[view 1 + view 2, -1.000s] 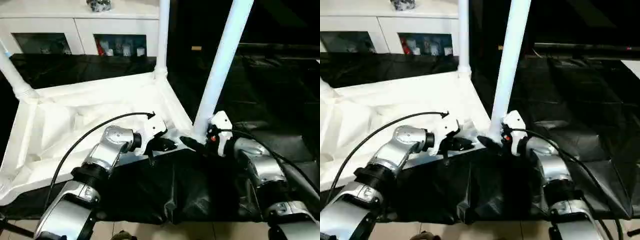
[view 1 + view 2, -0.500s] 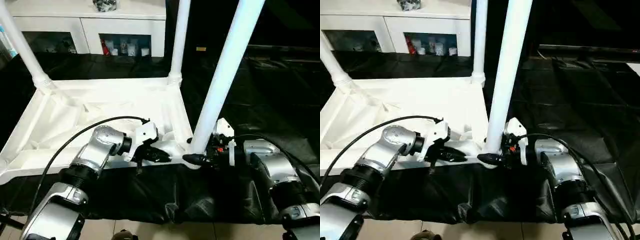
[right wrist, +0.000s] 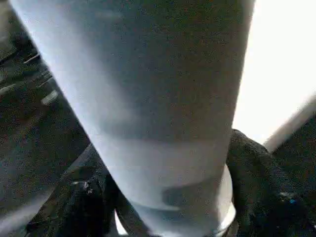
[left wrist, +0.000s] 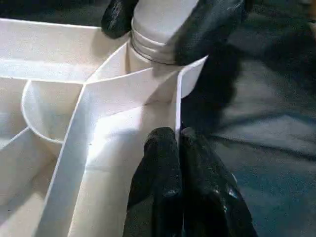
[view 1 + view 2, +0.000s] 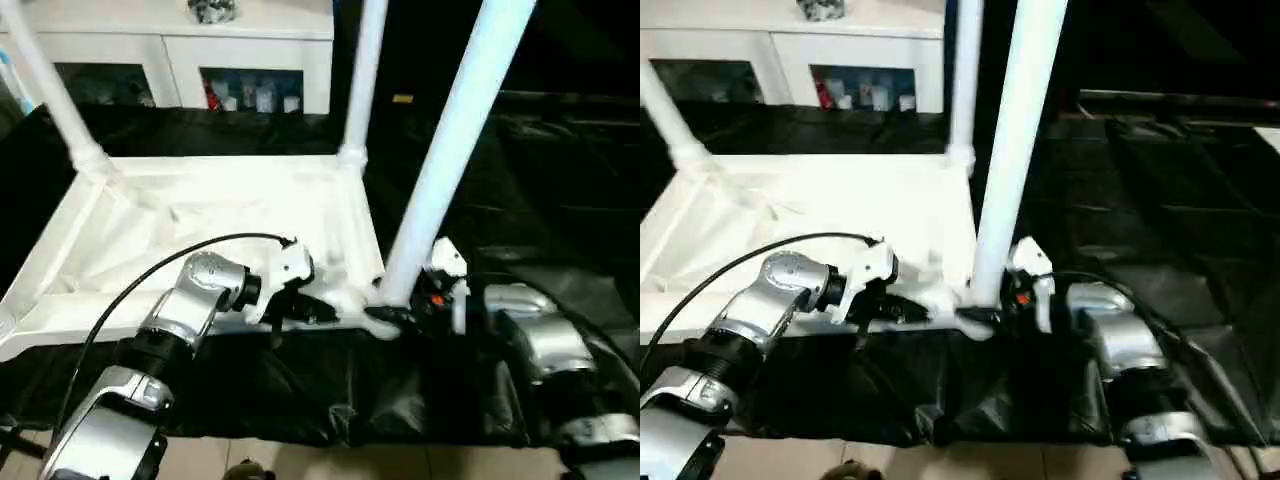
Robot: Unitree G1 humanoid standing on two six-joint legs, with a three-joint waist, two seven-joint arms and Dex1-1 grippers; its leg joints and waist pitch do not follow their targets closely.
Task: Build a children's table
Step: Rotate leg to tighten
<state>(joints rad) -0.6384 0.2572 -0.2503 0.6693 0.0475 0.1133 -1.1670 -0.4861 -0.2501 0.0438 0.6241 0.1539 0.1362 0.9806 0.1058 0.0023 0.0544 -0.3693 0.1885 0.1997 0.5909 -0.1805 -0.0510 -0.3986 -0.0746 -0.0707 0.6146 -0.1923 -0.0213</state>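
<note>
White plastic children's table (image 5: 200, 215) inverted on black-covered desk (image 5: 560, 150), centre-left of frame, ribbed underside up. Three legs seated upright in corner sockets: upper left, upper centre, and nearest leg (image 5: 450, 150) rising at a slight tilt from centre to upper right. Left hand (image 4: 178, 143) pinched narrow on the table's thin near rim (image 4: 177, 106), just beside the nearest socket. Right hand (image 5: 985, 318) clasped around the base of the nearest leg, one black finger (image 3: 252, 168) on each side. White cabinet (image 5: 190, 60) along upper left behind desk.
</note>
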